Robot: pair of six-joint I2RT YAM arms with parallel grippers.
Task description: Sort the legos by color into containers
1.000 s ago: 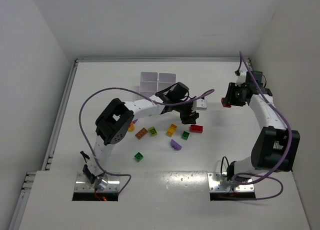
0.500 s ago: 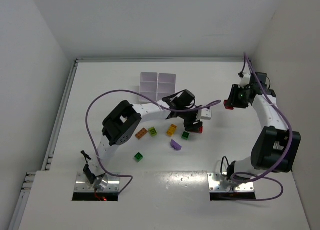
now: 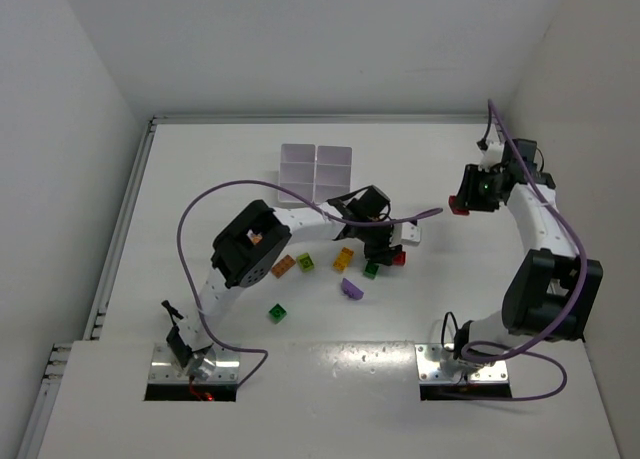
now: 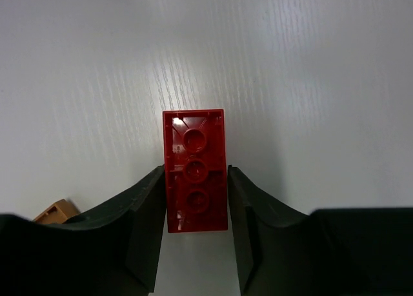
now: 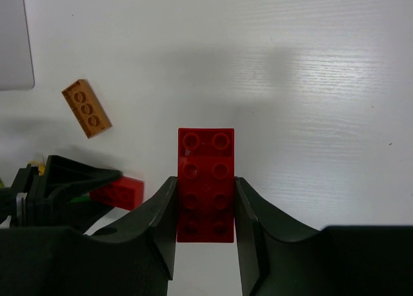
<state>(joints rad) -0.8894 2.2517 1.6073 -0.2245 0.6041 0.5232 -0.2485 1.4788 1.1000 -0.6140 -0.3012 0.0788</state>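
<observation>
My left gripper (image 3: 386,252) is low on the table, its jaws shut against both long sides of a small red lego (image 4: 195,180) that lies underside up. In the right wrist view that same red lego (image 5: 119,193) shows beside the left gripper's dark fingers (image 5: 71,180). My right gripper (image 3: 459,203) hangs at the right, shut on another red lego (image 5: 206,173) with two rows of studs. The white containers (image 3: 316,171) stand at the back centre. Loose legos lie by the left gripper: orange (image 3: 282,266), yellow (image 3: 343,259), green (image 3: 371,270), purple (image 3: 351,289).
Another green lego (image 3: 277,312) lies nearer the arm bases. A yellow-green lego (image 3: 305,262) sits next to the orange one. The left arm's purple cable (image 3: 200,204) loops over the table's left half. White walls close in the table at the left, back and right.
My left gripper has moved down around the small red lego and closed on it. My right gripper has drifted slightly right, still holding its red lego.
</observation>
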